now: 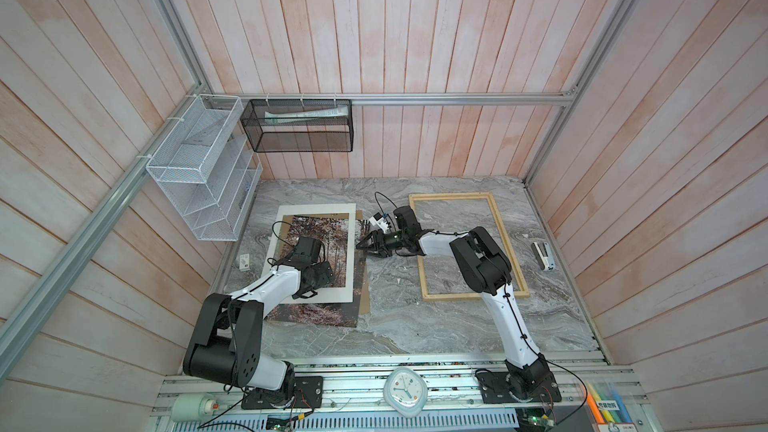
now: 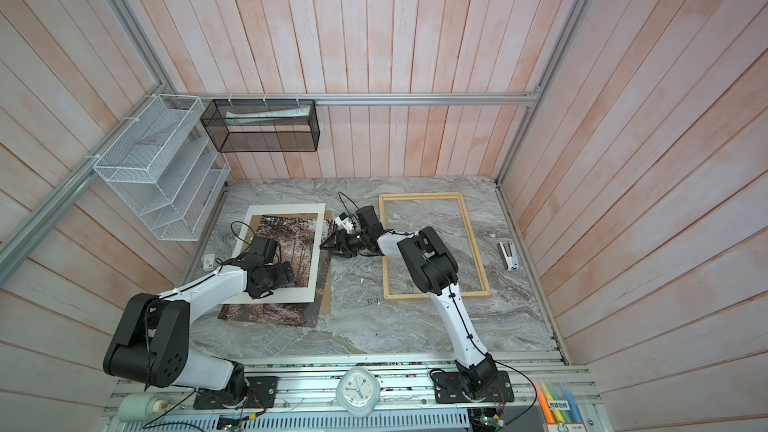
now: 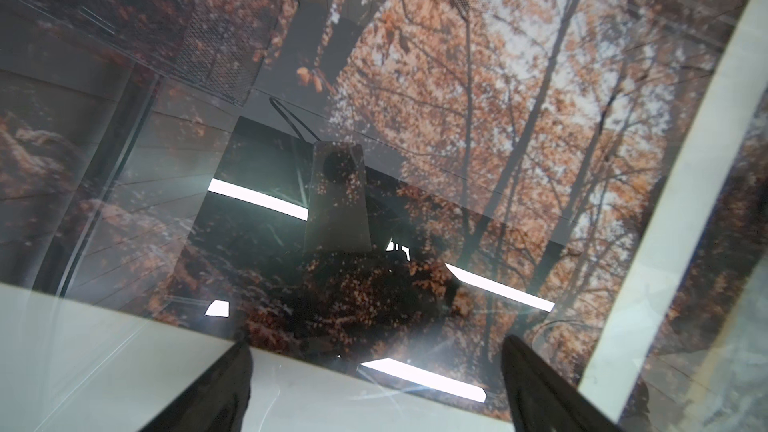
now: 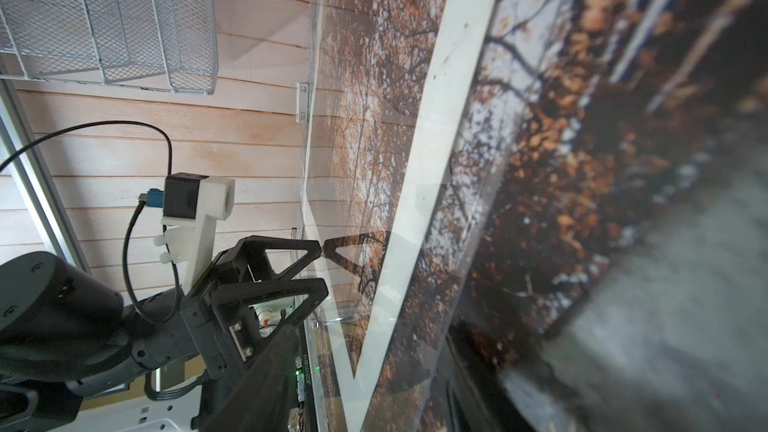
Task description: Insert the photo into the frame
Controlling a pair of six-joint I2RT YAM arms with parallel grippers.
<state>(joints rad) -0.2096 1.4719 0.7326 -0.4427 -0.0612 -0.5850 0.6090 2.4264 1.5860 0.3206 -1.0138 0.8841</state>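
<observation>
Surface: grey veined stone-look table [image 1: 415, 326], pink-washed plank walls.
Photo: the photo [image 1: 332, 230], a forest print, lies flat left of centre in both top views, under a white mat board [image 1: 316, 209] and over a brown backing board [image 1: 363, 284].
Frame: the frame [image 1: 451, 196], a thin pale-wood rectangle, right of centre, apart from the print.
Left gripper [image 3: 376, 340]: my jaws are wide, a black tip touching the glossy clear sheet [image 3: 257, 197]; holding nothing.
Right gripper [image 1: 365, 250]: my jaws are part-way apart at the stack's right edge; holding nothing.
</observation>
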